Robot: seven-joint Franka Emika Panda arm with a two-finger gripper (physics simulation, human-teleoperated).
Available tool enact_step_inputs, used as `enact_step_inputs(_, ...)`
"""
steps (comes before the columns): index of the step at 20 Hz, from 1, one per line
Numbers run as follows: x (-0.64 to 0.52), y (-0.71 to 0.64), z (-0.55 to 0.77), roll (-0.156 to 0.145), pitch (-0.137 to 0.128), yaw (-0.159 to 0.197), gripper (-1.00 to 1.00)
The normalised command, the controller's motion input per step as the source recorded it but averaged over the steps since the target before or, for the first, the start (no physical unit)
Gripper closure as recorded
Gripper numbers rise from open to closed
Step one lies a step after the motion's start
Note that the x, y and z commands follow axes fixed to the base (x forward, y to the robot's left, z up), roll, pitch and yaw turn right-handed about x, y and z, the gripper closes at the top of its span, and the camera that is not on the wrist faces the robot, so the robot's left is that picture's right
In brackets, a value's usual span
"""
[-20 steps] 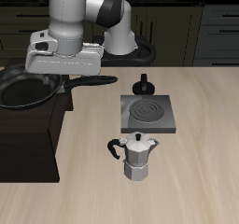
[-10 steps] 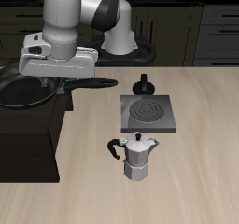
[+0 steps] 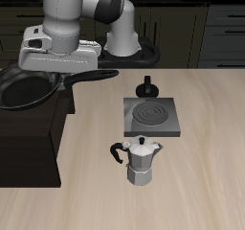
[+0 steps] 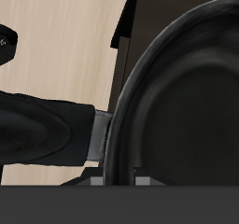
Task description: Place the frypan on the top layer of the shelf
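The gripper [image 3: 63, 78] is closed on the frypan [image 3: 27, 90] by its rim, next to the handle, above the shelf [image 3: 33, 143]. Dark cabinets [image 3: 206, 28] are seen behind the wooden table [image 3: 182, 195].

Pale wooden table [image 3: 191, 195], dark cabinets [image 3: 206, 28] with drawer handles along the back

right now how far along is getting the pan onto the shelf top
Only just begun, it seems. The pan sits over the shelf's flat top, handle sticking out past its edge toward the table. The gripper is right above the handle; its fingers are gripping the pan where the handle meets the rim. Left: lift the pan, carry it, set it down on the shelf top, and release.
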Motion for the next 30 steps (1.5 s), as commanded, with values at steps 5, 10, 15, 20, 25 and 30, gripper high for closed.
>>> enact_step_inputs(5,-0.04,0.21,0.14,-0.042,-0.009,0.02,1.0)
enact_step_inputs(10,-0.05,0.23,0.07,0.007,-0.007,0.04,1.0)
enact_step_inputs(15,-0.01,0.37,0.08,-0.007,0.009,0.027,1.0)
enact_step_inputs(20,-0.06,0.27,0.03,0.017,-0.003,0.006,1.0)
enact_step_inputs(25,-0.07,0.2,0.08,-0.001,-0.027,-0.05,1.0)
enact_step_inputs(30,-0.12,0.37,0.07,0.036,-0.006,-0.016,1.0)
